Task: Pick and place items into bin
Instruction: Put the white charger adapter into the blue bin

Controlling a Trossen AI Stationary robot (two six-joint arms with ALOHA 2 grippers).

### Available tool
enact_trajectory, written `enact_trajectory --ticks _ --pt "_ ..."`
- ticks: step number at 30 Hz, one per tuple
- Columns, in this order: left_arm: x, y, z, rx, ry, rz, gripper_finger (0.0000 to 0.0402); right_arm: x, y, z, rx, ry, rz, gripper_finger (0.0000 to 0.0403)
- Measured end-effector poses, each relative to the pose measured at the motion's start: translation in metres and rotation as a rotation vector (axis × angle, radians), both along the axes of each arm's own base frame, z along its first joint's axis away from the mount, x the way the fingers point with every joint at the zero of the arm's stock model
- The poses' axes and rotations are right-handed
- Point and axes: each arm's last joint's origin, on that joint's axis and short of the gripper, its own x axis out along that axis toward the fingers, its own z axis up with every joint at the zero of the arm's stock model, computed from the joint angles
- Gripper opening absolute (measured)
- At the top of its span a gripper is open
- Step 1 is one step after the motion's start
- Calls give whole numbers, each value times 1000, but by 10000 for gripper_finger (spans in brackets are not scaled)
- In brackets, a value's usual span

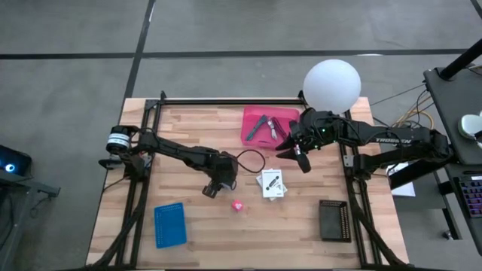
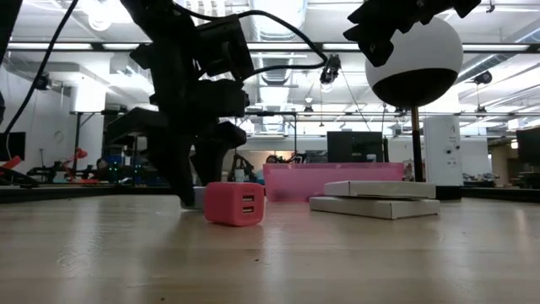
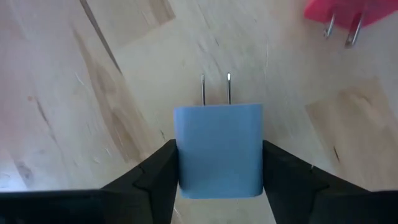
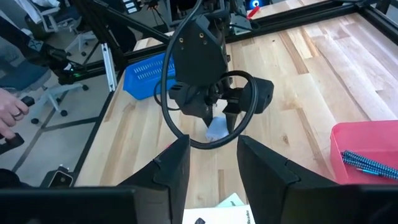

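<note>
Nearest to you, on the pale wooden plank bench (image 1: pixel 196 226), lie a flat blue perforated plastic tray (image 1: pixel 170 224) on the left and an open black rectangular basket (image 1: pixel 332 220) on the right. A little farther in sits a small pink plastic plug adapter (image 1: pixel 236 205), boxy, with two metal prongs. Just beyond it your left tool (image 3: pixel 219 163) is down at the bench surface, its two dark fingers clenched on either side of a smooth pale-blue, rounded cube-shaped plug adapter (image 3: pixel 218 149), whose two thin metal prongs point away from the wrist. This looks like the grasp step of one pick: the adapter is gripped but still low, at mid-bench. Next, you likely need to lift it clear and carry it to the shallow pink plastic bin (image 1: pixel 253 135) at the far edge. To the right of the left tool lie two stacked thin white boxes with black print (image 1: pixel 271 184), flat and glossy. Farther back a thin black cable loop (image 1: pixel 251 160) hangs above the wood. The right tool (image 1: pixel 295 150) hangs above the bench beside the bin, fingers released and apart. The bin already holds a teal bundled cable and a silvery one (image 1: pixel 270 126). Behind it stands a matte white sphere (image 1: pixel 331 84) on a post.
</note>
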Motion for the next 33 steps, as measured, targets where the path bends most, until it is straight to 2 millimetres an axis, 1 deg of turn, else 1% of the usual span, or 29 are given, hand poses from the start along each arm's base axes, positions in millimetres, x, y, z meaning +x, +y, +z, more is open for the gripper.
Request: enact_trajectory --ticks 5,8,14,19,24,29,33 --pt "1 0 6 -1 -7 2 178 0 0 0 0 0 0 122" --pt "-1 0 15 -6 -4 14 178 0 0 0 -2 0 1 125" --pt "-9 -1 36 -58 94 168 178 0 0 0 -5 -1 2 123" --pt "-16 -6 54 -131 101 346 178 0 0 0 -6 -5 0 116" --pt "-25 -12 69 -185 79 444 178 0 -1 0 -6 -6 -2 114" --pt "-37 -21 76 -217 135 545 178 0 -1 0 -27 -10 8 118" --pt "-50 -35 82 -225 192 574 178 0 -1 1 -30 -12 8 117"
